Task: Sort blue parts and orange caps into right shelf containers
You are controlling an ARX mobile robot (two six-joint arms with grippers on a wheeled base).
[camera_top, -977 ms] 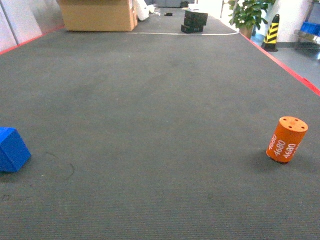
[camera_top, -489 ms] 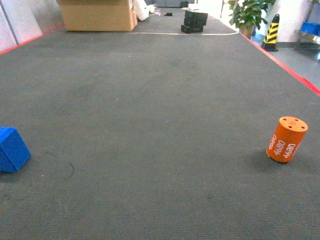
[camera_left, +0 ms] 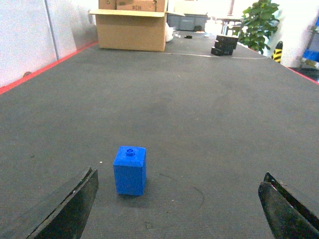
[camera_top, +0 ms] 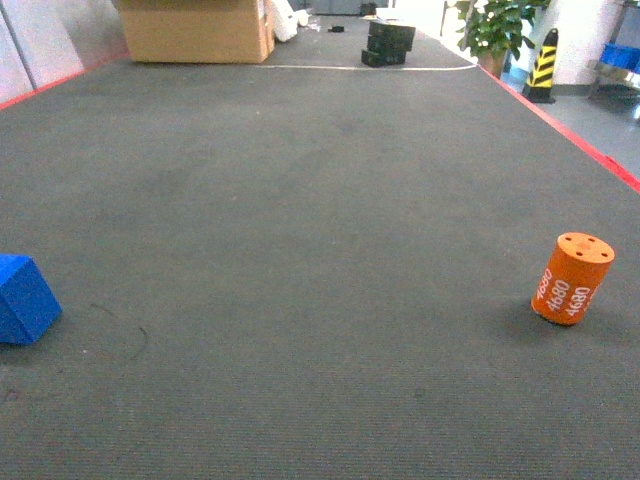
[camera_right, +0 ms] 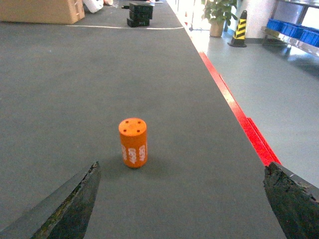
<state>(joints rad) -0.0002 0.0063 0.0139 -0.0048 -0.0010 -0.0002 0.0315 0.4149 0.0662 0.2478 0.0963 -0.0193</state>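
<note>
Nothing is picked up yet: the left gripper (camera_left: 177,209) hangs spread wide behind the blue block (camera_left: 130,170) on the near left carpet, the right gripper (camera_right: 179,204) equally released behind the orange cap (camera_right: 133,142) near right, so each must reach forward and clamp.

Both pincers — left (camera_left: 177,211), right (camera_right: 182,206) — show black, wedge-shaped, scuffed fingers.

The head view has not tipped: the cardboard box (camera_top: 195,28), the stack of black blocks (camera_top: 388,42) and the striped cone (camera_top: 543,65) at the far end of the dark mat (camera_top: 320,200) sit just as near the top edge as before. The orange cap (camera_top: 572,279) stands upright just as before.
</note>
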